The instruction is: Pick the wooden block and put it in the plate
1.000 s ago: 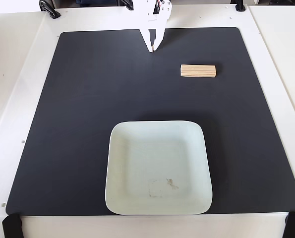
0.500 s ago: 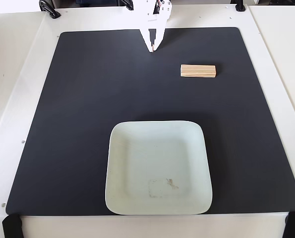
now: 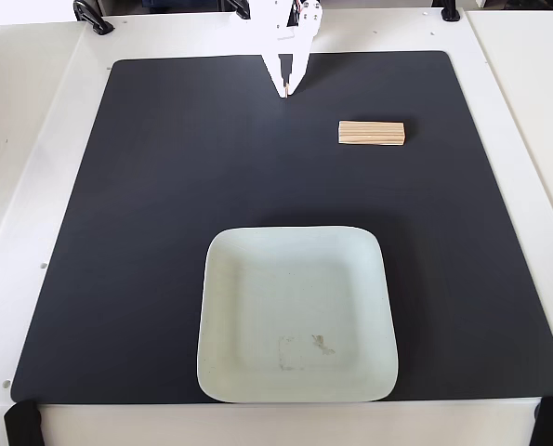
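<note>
Wooden block (image 3: pixel 372 134): on mat, right of gripper (image 3: pixel 286 93), apart. Plate (image 3: pixel 296 316): near edge, empty. Gripper: fingers pressed together, holding nothing. Step: approach pending; next needs opening, reaching over block.

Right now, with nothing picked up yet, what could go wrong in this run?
1. The pincer looks nearly shut and sits to the left of the wooden block in the fixed view; it must open wider first or it may knock the block away.
2. The block lies lengthwise across; a grasp along its long side could miss.
3. The plate has a raised rim that a low carry could clip.
</note>
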`<control>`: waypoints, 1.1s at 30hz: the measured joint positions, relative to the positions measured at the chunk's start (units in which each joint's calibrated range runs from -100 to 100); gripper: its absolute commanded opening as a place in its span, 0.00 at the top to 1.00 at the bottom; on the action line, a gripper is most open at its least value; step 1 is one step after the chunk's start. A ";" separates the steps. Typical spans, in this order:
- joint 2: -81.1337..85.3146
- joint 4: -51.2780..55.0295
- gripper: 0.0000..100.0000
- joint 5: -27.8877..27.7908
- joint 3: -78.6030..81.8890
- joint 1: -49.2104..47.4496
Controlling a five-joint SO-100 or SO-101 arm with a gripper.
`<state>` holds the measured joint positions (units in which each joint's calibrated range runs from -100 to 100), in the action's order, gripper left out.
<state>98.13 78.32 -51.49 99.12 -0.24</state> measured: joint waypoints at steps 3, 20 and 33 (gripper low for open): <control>0.00 0.00 0.99 0.00 0.00 0.00; 0.00 0.00 0.99 0.00 0.00 0.00; -15.74 1.11 0.99 0.26 -15.46 -1.93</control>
<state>82.39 79.42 -51.23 83.66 -2.17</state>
